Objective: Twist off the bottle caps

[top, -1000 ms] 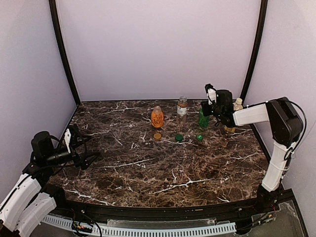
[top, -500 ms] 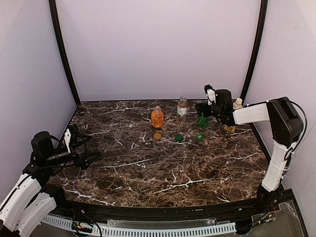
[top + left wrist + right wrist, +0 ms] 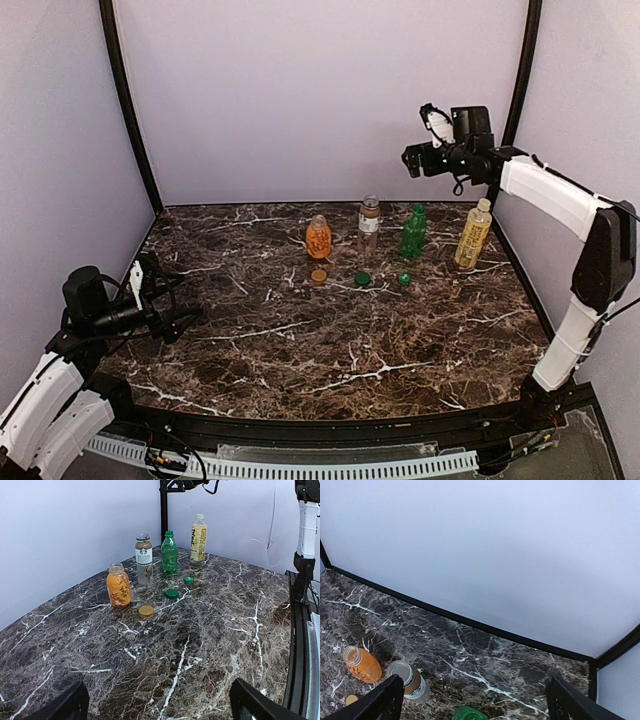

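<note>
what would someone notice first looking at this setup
A row of four bottles stands at the far side of the table: orange bottle, clear bottle, green bottle and yellow bottle, the last alone capped. Three loose caps lie just in front: tan-gold cap, dark green cap, bright green cap. The right tool hangs open high above the bottles.

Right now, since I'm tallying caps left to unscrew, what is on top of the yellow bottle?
A pale cap sits on the neck of the yellow bottle, closing it. The bottle's mouth and threads beneath the cap are covered, so they cannot be seen.
</note>
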You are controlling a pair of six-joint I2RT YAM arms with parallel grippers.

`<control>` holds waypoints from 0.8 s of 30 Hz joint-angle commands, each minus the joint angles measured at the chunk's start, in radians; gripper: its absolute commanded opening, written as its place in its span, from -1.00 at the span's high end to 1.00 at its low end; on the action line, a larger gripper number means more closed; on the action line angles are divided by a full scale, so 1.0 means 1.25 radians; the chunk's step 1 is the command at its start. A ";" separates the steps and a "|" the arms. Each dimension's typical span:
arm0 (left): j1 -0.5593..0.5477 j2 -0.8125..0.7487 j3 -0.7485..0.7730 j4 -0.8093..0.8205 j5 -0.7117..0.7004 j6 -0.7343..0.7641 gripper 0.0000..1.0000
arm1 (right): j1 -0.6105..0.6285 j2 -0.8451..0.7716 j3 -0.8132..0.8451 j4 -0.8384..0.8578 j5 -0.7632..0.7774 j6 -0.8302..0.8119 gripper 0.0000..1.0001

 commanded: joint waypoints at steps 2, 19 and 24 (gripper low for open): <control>0.005 -0.010 -0.015 0.002 0.016 -0.003 -0.98 | -0.044 -0.028 0.130 -0.427 0.211 0.040 -0.97; 0.006 -0.020 -0.015 0.001 0.022 0.005 -0.97 | -0.222 -0.024 0.082 -0.531 0.024 0.153 -0.41; 0.006 -0.020 -0.016 0.003 0.023 0.005 -0.97 | -0.222 -0.015 0.067 -0.523 0.009 0.162 -0.31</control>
